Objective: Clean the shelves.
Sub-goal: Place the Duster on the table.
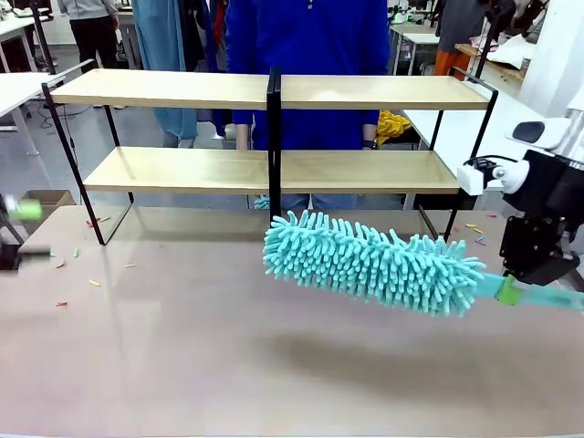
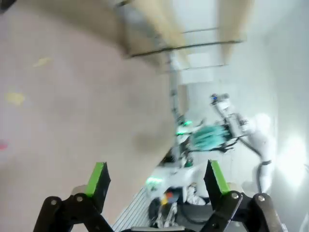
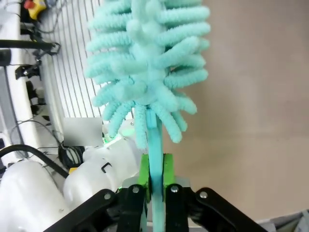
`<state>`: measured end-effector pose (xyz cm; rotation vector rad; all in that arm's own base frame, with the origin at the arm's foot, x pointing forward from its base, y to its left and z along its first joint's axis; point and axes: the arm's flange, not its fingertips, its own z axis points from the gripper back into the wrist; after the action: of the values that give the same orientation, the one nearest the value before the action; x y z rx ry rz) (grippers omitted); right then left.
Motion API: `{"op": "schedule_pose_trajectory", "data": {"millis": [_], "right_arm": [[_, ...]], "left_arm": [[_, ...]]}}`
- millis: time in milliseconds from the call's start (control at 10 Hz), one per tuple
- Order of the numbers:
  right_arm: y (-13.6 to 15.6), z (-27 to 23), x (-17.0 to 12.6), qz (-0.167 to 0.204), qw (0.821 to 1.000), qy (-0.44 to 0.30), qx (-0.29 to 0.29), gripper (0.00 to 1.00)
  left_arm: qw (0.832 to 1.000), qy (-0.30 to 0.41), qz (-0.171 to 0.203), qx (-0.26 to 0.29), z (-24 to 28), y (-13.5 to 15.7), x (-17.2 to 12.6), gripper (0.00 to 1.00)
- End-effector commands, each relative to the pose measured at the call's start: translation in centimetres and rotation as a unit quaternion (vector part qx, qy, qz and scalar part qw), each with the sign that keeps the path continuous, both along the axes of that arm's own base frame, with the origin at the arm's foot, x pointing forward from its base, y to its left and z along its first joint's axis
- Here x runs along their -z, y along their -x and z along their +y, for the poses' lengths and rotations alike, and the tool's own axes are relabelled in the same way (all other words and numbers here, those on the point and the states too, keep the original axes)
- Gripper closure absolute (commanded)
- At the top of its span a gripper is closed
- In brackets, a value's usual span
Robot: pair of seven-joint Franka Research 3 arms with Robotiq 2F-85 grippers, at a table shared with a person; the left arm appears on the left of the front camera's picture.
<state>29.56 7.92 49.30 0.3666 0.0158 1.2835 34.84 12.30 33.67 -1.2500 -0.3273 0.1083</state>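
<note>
The 2-tier shelves (image 1: 274, 128) stand at the table's far edge, boards running 9-to-3, at 11 o'clock from the teal duster (image 1: 370, 260), gripped by its handle in the R gripper (image 1: 511, 290); L gripper (image 2: 157, 180) wide, holding nothing.

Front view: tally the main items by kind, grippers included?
Two-tier light-wood shelves on black metal frame: 1
Fluffy turquoise microfibre duster: 1
Black right gripper, jaws shut on the duster's handle: 1
Blurred left gripper at the left edge: 1
Total: 4
</note>
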Motion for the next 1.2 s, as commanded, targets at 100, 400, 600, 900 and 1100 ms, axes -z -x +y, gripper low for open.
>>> {"op": "schedule_pose_trajectory", "data": {"millis": [100,400,600,900,1100], "right_arm": [[-5.0,1.9,5.1,-0.085,0.993,0.054,-0.067,0.88],[-7.5,1.5,9.3,-0.084,0.991,0.059,-0.084,0.88],[-7.6,-0.3,11.5,-0.091,0.992,0.050,-0.075,0.88],[-7.2,-1.6,11.9,-0.080,0.993,0.018,-0.081,0.88],[-7.6,-2.1,12.1,-0.079,0.993,0.021,-0.080,0.28]], "left_arm": [[0.998,0.042,-0.045,-0.015,-0.7,-0.4,-4.8,0.00],[0.998,0.042,-0.045,-0.015,-0.7,-0.4,-4.8,0.00],[0.998,0.042,-0.045,-0.015,-0.7,-0.4,-4.8,0.00],[0.998,0.042,-0.045,-0.015,-0.7,-0.4,-4.8,0.00],[0.998,0.042,-0.045,-0.015,-0.7,-0.4,-4.8,0.00]]}}
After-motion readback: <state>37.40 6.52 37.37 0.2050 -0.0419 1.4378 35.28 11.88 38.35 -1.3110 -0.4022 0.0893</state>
